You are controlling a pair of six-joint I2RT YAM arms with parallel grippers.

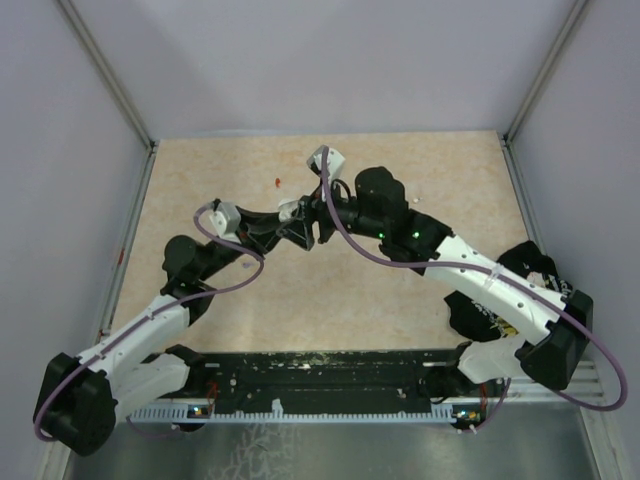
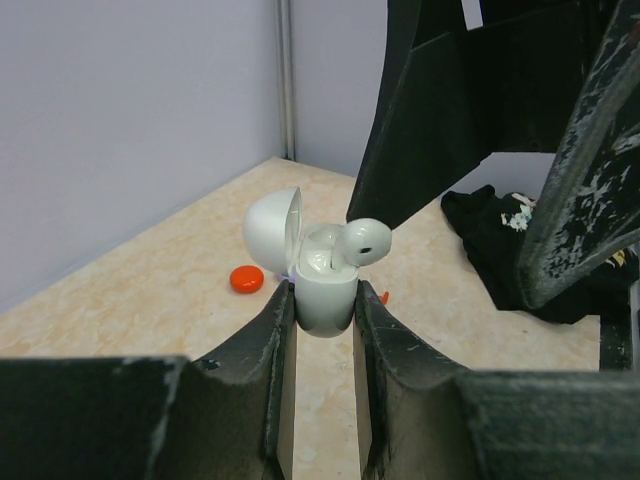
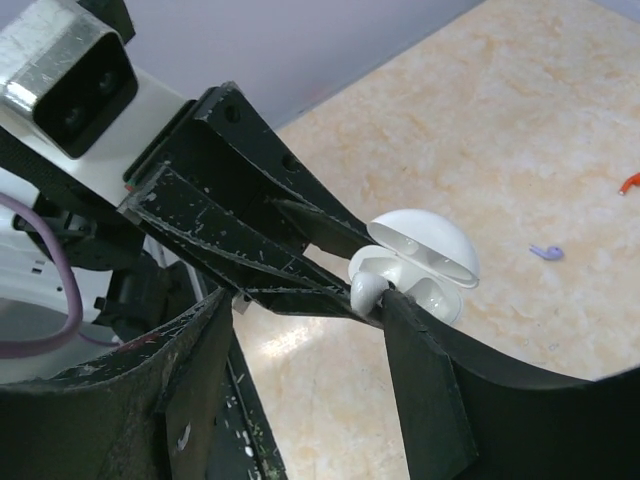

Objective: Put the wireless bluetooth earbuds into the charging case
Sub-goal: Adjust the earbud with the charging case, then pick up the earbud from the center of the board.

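Seating the white earbud (image 2: 366,241) is the step in hand, I judge. It sits at the mouth of the charging case (image 2: 326,305), with its stem seemingly in a well and its head tilted above the rim, at the centre of the left wrist view. The left hand (image 2: 324,290) is clamped on the case's body, and the lid is swung open to the left. The right hand (image 3: 310,310) has its fingers apart, with one fingertip touching the earbud. Doing this well probably means pressing straight down with that tip while the left hand holds the case upright, so the bud does not tip out.

Counted:
- one case
- one white earbud
- one lavender earbud (image 3: 545,252) on the table (image 3: 520,120), at the right of the right wrist view
- one red disc (image 2: 247,279) left of the case
- one small red piece (image 3: 630,182) at the right edge, too small to name
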